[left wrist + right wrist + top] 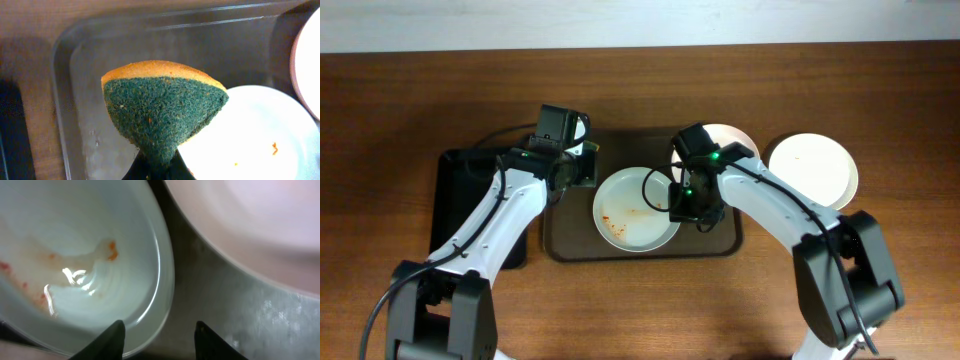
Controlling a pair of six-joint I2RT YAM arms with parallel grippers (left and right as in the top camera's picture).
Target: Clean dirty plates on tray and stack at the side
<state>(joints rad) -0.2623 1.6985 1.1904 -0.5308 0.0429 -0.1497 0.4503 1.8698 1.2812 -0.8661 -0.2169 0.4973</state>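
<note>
A white plate (635,208) smeared with orange-red sauce lies in the middle of the dark brown tray (720,240). A second plate (735,140) sits at the tray's far right corner, partly hidden by my right arm. A plain white plate (812,170) rests on the table to the right of the tray. My left gripper (582,170) is shut on a green and yellow sponge (162,110), held over the tray (100,100) just left of the smeared plate (250,135). My right gripper (159,335) is open, with its fingers on either side of the smeared plate's (75,245) right rim.
A narrow black tray (460,200) lies left of the brown tray, under my left arm. The second plate (250,210) lies close behind the right gripper, with a strip of tray (225,310) between the two plates. Wooden table surrounds the tray.
</note>
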